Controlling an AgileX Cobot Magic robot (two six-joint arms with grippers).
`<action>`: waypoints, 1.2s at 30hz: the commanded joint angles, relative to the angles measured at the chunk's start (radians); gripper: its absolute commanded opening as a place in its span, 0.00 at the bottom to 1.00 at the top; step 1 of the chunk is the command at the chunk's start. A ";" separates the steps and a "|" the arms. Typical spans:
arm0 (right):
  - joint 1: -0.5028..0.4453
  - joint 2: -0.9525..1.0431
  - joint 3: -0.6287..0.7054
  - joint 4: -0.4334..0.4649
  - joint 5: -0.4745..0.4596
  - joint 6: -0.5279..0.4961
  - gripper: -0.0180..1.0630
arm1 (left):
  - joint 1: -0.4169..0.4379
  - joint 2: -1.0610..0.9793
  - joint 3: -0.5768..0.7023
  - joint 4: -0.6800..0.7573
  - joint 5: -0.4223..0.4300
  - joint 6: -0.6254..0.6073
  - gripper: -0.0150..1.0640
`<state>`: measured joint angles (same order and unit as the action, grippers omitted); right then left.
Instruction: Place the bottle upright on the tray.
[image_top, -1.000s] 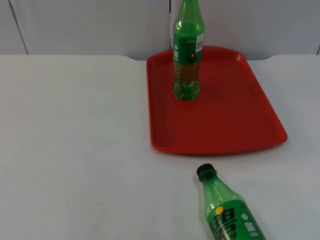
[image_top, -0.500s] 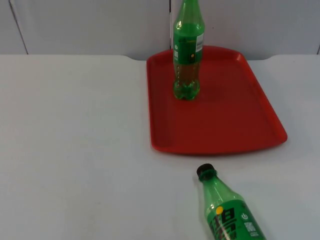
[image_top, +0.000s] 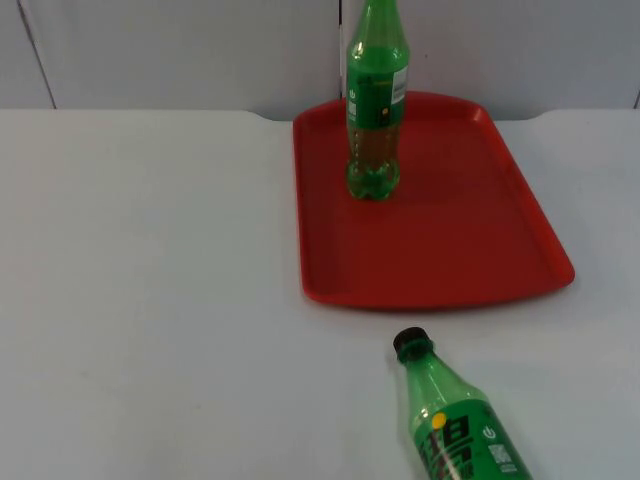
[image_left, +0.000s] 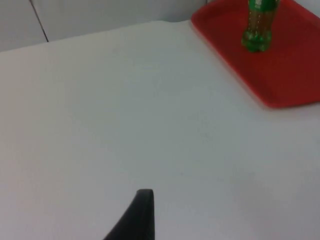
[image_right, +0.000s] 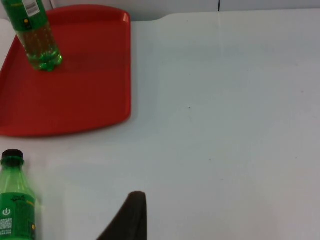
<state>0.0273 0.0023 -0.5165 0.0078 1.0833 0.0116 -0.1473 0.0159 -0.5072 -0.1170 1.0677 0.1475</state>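
A red tray (image_top: 450, 250) lies on the white table towards the back, right of centre. One green bottle (image_top: 376, 100) stands upright on the tray's far left part. A second green bottle (image_top: 455, 420) with a black cap lies on its side on the table in front of the tray, cap towards the tray. My right gripper (image_right: 131, 215) hangs over bare table to the right of this lying bottle (image_right: 15, 205), well apart from it. My left gripper (image_left: 142, 215) waits over bare table far left of the tray (image_left: 285, 75). Neither holds anything.
The grey partition wall (image_top: 180, 50) closes the table at the back. White table top (image_top: 150, 300) spreads wide to the left of the tray and bottles. The right half of the tray (image_right: 90, 100) is bare beside the standing bottle (image_right: 35, 35).
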 joint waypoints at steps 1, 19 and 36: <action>-0.006 -0.002 0.001 0.004 -0.008 -0.001 0.99 | -0.006 -0.004 0.011 0.041 0.011 -0.049 0.95; -0.006 -0.002 0.001 0.004 -0.008 -0.001 0.99 | -0.003 -0.004 0.011 0.076 0.009 -0.095 0.95; -0.006 -0.002 0.001 0.004 -0.008 -0.001 0.99 | -0.003 -0.004 0.011 0.123 0.008 -0.172 0.95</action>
<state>0.0273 0.0023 -0.5165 0.0078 1.0833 0.0079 -0.1473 0.0159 -0.4999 0.0000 1.0768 -0.0158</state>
